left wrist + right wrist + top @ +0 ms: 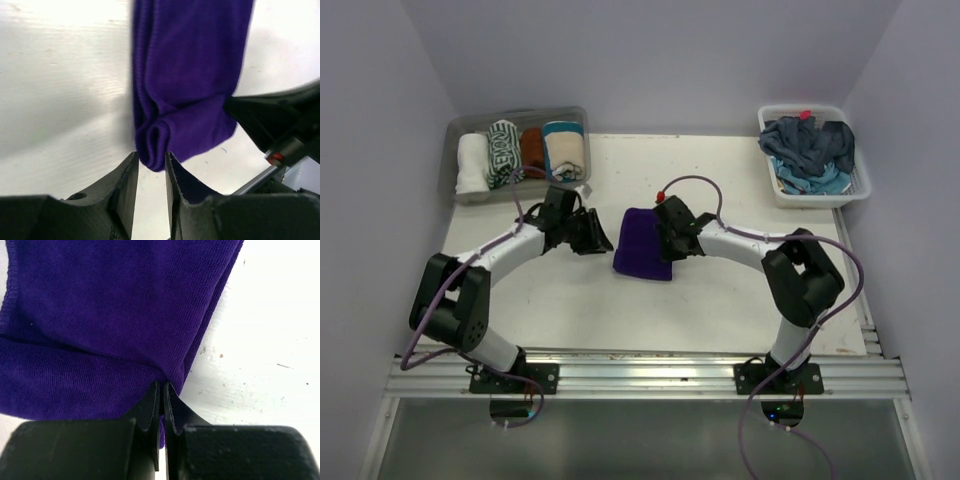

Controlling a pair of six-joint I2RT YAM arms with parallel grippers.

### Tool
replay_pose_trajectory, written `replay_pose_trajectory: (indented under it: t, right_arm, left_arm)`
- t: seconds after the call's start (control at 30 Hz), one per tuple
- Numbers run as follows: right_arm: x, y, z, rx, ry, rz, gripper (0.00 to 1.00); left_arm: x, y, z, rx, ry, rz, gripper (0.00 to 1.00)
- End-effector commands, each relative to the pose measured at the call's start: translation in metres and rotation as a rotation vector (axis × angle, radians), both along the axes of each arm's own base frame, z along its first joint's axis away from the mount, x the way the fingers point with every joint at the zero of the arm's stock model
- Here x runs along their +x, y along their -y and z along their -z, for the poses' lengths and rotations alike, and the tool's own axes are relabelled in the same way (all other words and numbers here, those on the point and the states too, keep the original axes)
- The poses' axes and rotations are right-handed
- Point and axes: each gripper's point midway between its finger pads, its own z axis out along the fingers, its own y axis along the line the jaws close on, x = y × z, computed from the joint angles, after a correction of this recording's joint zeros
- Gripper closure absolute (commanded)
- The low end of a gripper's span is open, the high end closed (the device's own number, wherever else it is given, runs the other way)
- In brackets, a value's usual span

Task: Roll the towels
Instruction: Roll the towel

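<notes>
A deep purple towel [643,245] [190,75] [100,315] lies folded into a compact rectangle at the table's middle, its near end turned over into a small fold. My left gripper [595,235] [151,156] comes in from the left, and its fingertips are slightly open just short of the left corner of that fold. From the right, my right gripper [670,238] [161,384] is shut on the towel's right edge, with purple cloth pinched between the fingertips. It shows as a black shape [270,120] in the left wrist view.
A clear plastic tub [515,118] at the back left holds rolled towels: white [472,163], green-patterned [503,153], rust-brown [532,148] and cream-and-teal [565,150]. A white lattice basket [860,185] at the back right holds crumpled blue and navy towels [808,145].
</notes>
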Motion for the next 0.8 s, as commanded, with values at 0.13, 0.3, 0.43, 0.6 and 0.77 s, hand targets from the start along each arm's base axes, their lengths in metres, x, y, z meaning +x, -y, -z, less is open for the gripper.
replay_pose_trajectory:
  t: [0.13,0.3,0.43,0.6,0.77]
  right_arm:
    - [0.016,0.000,0.002,0.025,0.015,0.058,1.00]
    - [0.018,-0.004,-0.001,0.040,0.020,0.046,1.00]
    - [0.020,-0.005,-0.004,0.035,0.022,0.038,1.00]
    - [0.022,-0.003,-0.006,0.015,0.031,0.042,1.00]
    - [0.022,-0.003,-0.030,0.037,0.090,-0.005,0.73]
  left_arm:
    - [-0.009,0.032,-0.022,-0.002,0.095,0.166,0.74]
    - [-0.002,0.045,-0.014,-0.054,0.075,0.167,0.76]
    - [0.012,0.050,-0.013,-0.055,0.088,0.145,0.75]
    - [0.011,0.042,0.025,0.021,0.006,0.134,0.76]
    - [0.007,0.040,0.042,0.042,-0.035,0.143,0.76]
